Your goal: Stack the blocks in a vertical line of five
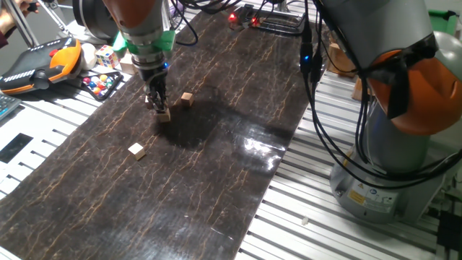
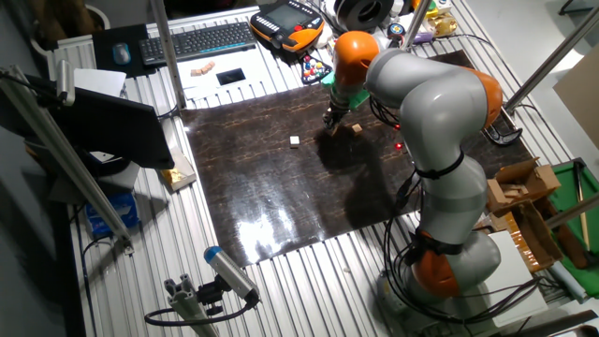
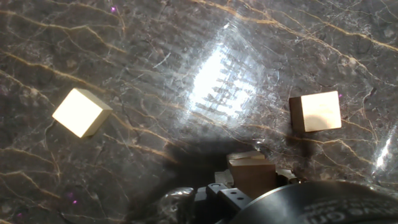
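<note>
My gripper [image 1: 158, 105] stands low over the dark marble-patterned mat, fingers pointing down, closed around a small tan wooden block. That block sits on top of a short stack of blocks [image 1: 164, 114], whose lowest block shows under the fingertips. In the hand view the stack [image 3: 252, 173] lies at the bottom centre, just before the hand. One loose block [image 1: 187, 99] lies close to the right of the stack and shows in the hand view [image 3: 315, 112]. Another loose block [image 1: 136, 150] lies nearer the front left, also in the hand view [image 3: 81, 112]. The other fixed view shows my gripper [image 2: 337, 122] and both loose blocks [image 2: 357, 128] [image 2: 295, 141].
A Rubik's cube [image 1: 107, 55], a tray of coloured balls [image 1: 101, 83] and an orange teach pendant [image 1: 43, 61] lie off the mat at the back left. The arm's base [image 1: 390, 173] and hanging cables [image 1: 317, 108] stand at the right. A keyboard [image 2: 201, 39] lies beyond the mat.
</note>
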Controlling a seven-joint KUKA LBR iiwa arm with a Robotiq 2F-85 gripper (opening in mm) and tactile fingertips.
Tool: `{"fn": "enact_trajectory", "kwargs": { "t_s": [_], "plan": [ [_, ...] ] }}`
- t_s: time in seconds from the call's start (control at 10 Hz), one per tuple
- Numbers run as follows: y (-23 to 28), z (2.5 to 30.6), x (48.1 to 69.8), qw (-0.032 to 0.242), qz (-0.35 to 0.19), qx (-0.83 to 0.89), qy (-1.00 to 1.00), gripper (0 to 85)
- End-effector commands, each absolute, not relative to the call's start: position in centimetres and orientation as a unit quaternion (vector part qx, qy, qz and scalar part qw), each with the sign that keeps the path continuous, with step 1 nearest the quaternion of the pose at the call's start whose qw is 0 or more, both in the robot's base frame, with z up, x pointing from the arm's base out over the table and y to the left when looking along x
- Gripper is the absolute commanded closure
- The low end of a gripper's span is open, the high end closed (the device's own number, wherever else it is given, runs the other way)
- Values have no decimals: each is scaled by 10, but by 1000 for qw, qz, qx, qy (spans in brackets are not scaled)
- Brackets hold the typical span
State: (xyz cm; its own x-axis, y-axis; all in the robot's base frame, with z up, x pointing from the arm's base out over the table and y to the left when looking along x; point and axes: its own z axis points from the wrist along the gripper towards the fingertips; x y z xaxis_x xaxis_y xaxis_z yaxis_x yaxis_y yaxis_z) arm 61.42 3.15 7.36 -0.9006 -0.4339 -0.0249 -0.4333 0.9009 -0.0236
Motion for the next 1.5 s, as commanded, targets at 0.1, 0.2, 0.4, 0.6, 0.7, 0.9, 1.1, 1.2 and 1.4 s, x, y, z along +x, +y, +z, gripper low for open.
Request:
{"fn": "enact_trajectory", "kwargs": {
  "t_s": [0.1,0.2,0.4,0.6,0.7,0.9,1.1,1.2,1.4],
  "plan": [
    [31,72,615,15,-10,-222,975,840],
    [31,71,616,15,-8,-222,975,840],
    [31,71,617,16,-4,-222,975,840],
    [31,70,617,15,-3,-222,975,840],
    [31,69,617,14,-2,-222,975,840],
    [30,69,617,12,-3,-222,975,843],
    [30,69,617,12,-2,-222,975,803],
    [31,68,616,13,-2,-222,975,733],
    [31,68,616,17,-3,-222,975,643]
  ]
}}
